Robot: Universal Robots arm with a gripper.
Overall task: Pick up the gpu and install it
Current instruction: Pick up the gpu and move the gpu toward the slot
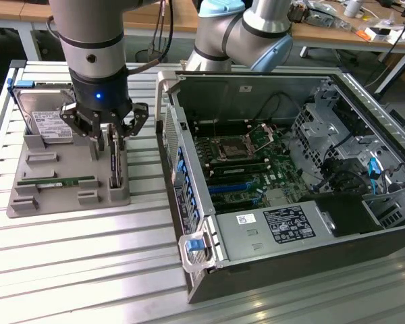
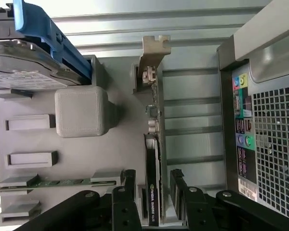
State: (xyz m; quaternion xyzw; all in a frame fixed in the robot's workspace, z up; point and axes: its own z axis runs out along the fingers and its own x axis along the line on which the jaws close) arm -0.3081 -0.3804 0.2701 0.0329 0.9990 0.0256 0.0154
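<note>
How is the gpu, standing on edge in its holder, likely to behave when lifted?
Probably stiff: the gpu is a flat board with a metal bracket. Likely light, being thin. Unsupported on edge, it may tip.

Matt plastic holder [image 1: 61, 196], ribbed metal table [image 1: 88, 270], gpu [image 2: 152, 192] with metal bracket [image 2: 155, 48]

On your slatted metal bench [image 1: 88, 263], at the exterior view's left, you have a grey holder tray [image 1: 61, 165]. A hard drive [image 1: 47, 120] with a white label rests at one end of it, and a green RAM stick [image 1: 57, 181] lies in a slot. Just beside the tray, the open computer case [image 1: 256, 88] shows you its motherboard [image 1: 256, 158].
</note>
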